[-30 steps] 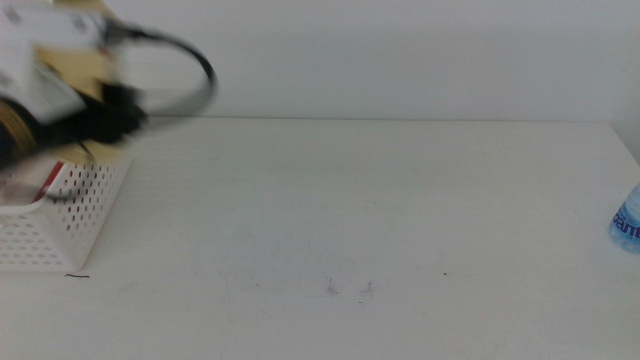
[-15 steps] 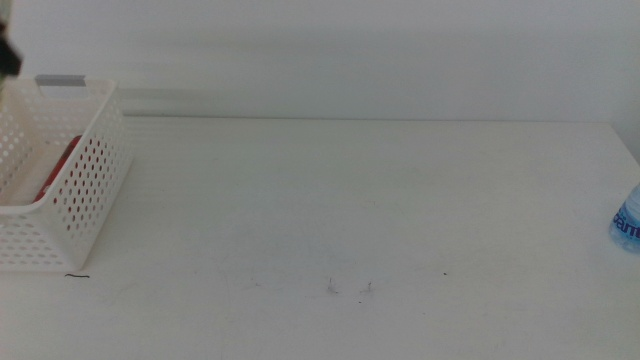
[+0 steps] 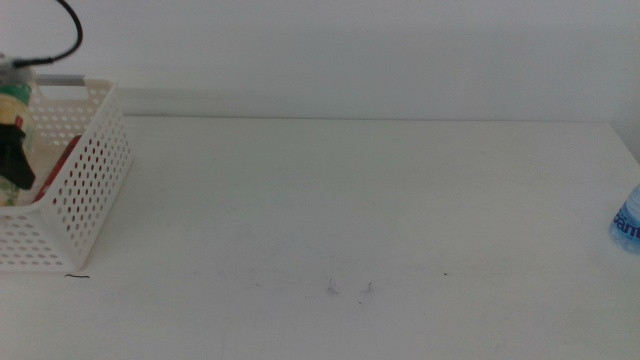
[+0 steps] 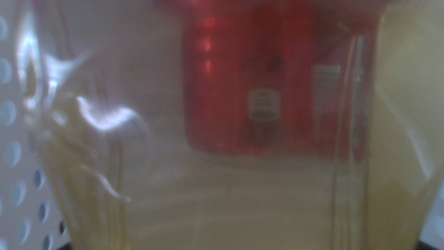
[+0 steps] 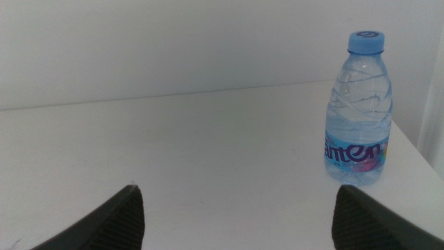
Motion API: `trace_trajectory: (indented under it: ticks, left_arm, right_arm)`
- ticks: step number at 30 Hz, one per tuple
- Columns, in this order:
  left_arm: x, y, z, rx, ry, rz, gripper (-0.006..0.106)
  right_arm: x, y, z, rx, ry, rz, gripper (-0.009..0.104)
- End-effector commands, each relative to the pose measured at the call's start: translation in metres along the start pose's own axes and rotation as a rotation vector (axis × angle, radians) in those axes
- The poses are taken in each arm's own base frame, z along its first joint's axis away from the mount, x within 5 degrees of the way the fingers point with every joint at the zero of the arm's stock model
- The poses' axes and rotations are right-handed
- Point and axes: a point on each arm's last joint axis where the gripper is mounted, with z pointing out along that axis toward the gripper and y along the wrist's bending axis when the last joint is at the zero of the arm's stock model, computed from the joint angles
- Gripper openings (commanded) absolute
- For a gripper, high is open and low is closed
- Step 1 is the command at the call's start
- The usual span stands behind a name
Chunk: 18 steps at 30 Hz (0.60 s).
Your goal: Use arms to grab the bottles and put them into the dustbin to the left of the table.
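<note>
my left gripper (image 3: 14,165) hangs over the white dustbin (image 3: 85,190) at the table's (image 3: 350,210) left end, clamped on the yellow-liquid bottle (image 4: 229,201), with the red can (image 4: 277,76) lying in the bin behind it. my right gripper (image 5: 236,215) waits with jaws wide apart, facing the upright blue-capped water bottle (image 5: 359,111) near the table's right edge.

Clear glossy plastic water bottle (image 5: 359,111)

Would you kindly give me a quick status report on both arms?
Left pincer over dustbin, yellow bottle filling its view, red can inside. Right pincer open, waiting. Water bottle upright, nothing blocking.
</note>
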Motion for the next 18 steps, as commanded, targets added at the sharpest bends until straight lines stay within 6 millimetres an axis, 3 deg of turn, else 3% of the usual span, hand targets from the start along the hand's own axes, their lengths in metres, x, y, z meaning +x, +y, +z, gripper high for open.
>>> trace_trajectory:
  ticks: [1,7,12,18]
  left_arm:
    - [-0.007,0.001,-0.002,0.001,-0.048,-0.005,0.008]
    - [-0.011,0.007,0.020,0.015,-0.036,-0.028,0.048]
    - [-0.012,0.004,0.014,0.023,-0.054,-0.015,0.091]
    - [-0.007,-0.026,-0.027,-0.022,-0.072,0.026,0.094]
  right_arm:
    - [0.000,0.000,0.000,0.004,-0.008,-0.014,0.093]
    - [0.000,0.000,0.000,0.004,-0.008,-0.014,0.093]
    - [0.000,0.000,0.000,0.004,-0.008,-0.014,0.093]
    - [0.000,0.000,0.000,0.004,-0.008,-0.014,0.093]
